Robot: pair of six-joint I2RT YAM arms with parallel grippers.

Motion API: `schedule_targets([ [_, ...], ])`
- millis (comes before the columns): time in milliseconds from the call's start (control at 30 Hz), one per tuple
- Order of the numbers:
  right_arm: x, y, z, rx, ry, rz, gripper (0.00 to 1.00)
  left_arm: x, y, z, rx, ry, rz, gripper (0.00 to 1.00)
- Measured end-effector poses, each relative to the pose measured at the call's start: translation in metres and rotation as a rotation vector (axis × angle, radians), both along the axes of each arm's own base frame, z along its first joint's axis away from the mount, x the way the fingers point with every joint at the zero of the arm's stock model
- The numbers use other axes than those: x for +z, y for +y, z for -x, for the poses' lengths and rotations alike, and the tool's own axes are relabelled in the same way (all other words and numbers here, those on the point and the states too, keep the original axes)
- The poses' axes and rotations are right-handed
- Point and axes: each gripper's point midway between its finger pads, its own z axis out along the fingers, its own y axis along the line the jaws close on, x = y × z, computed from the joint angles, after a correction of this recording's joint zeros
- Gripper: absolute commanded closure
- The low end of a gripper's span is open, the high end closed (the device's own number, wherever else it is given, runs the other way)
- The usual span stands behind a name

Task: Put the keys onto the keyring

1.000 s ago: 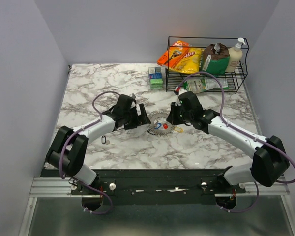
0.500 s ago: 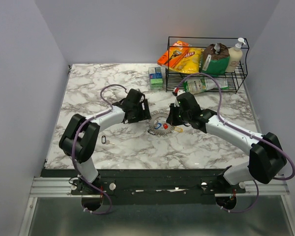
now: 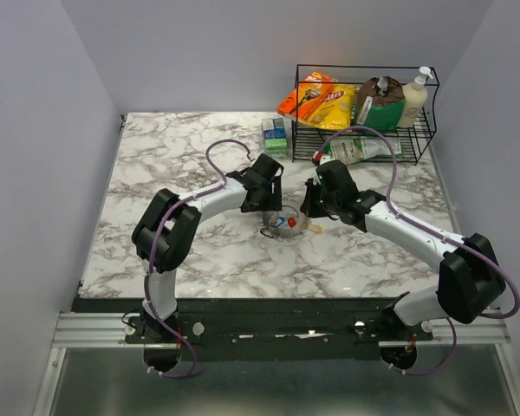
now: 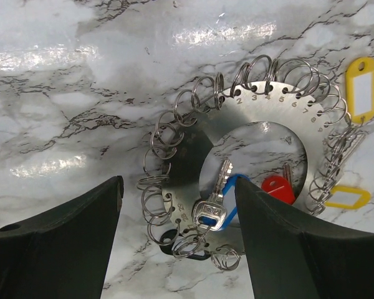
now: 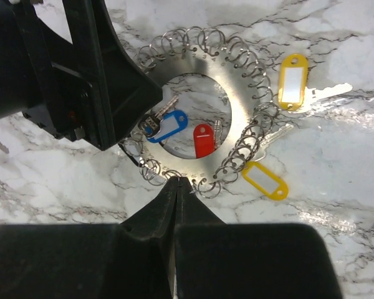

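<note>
The keyring (image 3: pixel 288 211) is a flat silver disc (image 4: pixel 271 103) with numbered holes and many small split rings round its edge, lying on the marble. A silver key (image 4: pixel 219 187) on a blue tag (image 5: pixel 168 124) lies in its middle hole beside a red tag (image 5: pixel 203 139). Two yellow tags (image 5: pixel 293 80) (image 5: pixel 265 179) hang at its right side, each with a silver key (image 5: pixel 327 92). My left gripper (image 4: pixel 177 187) is open above the disc's left part, its fingers either side of the blue-tagged key. My right gripper (image 5: pixel 177 180) is shut, its tips above the disc's near rim.
A black wire basket (image 3: pixel 426 130) with snack packets and a soap bottle stands at the back right. A small green and blue box (image 3: pixel 276 136) sits left of it. A small dark ring (image 3: pixel 183 246) lies on the marble at the left. A black tag (image 4: pixel 168 235) pokes out under the disc.
My left arm has swung right and forward, bringing its gripper over the keyring, and its jaws have narrowed a little. The right gripper has stayed above the disc's rim.
</note>
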Motion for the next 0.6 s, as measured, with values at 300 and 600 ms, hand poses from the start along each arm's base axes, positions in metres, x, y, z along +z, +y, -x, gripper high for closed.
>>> schedule_targets([
  [300, -0.005, -0.016, -0.005, -0.037, 0.009, 0.024, 0.92, -0.019, -0.007, 0.002, -0.039, 0.022, -0.107, 0.35],
  [600, -0.006, -0.019, -0.003, -0.031, 0.013, 0.037, 0.92, -0.022, -0.005, -0.004, -0.038, 0.008, -0.143, 0.37],
])
